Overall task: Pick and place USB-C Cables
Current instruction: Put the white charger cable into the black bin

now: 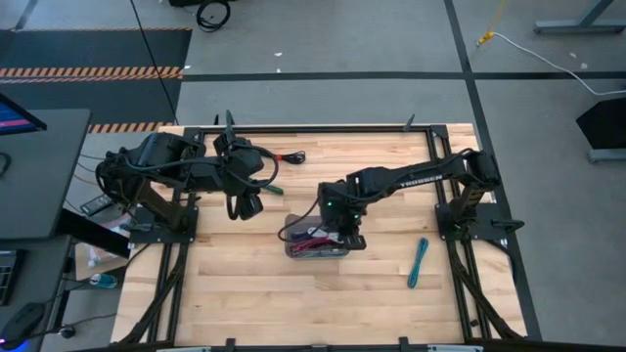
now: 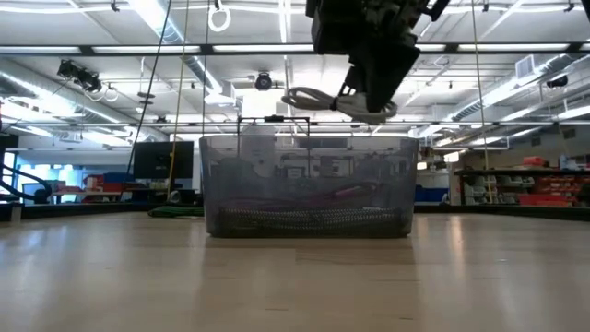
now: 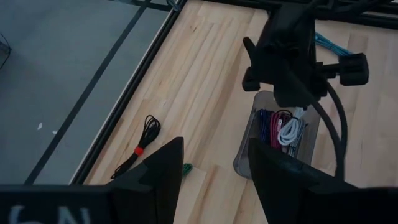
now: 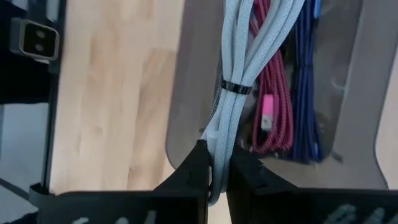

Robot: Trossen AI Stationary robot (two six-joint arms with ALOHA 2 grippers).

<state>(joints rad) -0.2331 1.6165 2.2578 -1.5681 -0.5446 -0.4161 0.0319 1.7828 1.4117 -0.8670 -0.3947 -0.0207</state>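
Note:
My right gripper hangs over the translucent grey tray, shut on a bundled white cable. In the low view that cable sits above the tray's rim. A maroon cable and a purple cable lie in the tray. A teal cable lies on the table to the tray's right. A black-red cable lies near the far edge, with a green cable's end beside it. My left gripper is open, raised to the left of the tray. My right gripper pinches the white cable bundle between its two fingers, near one end of the bundle, below its black tie. The fingers come from above, slanting down, and the bundle runs on past them lengthwise. The cable is lifted clear, above the tray.
The table is a light wooden top inside a black frame. Bare wood lies near the tray's front and left. My right arm reaches in from the right, over the tray.

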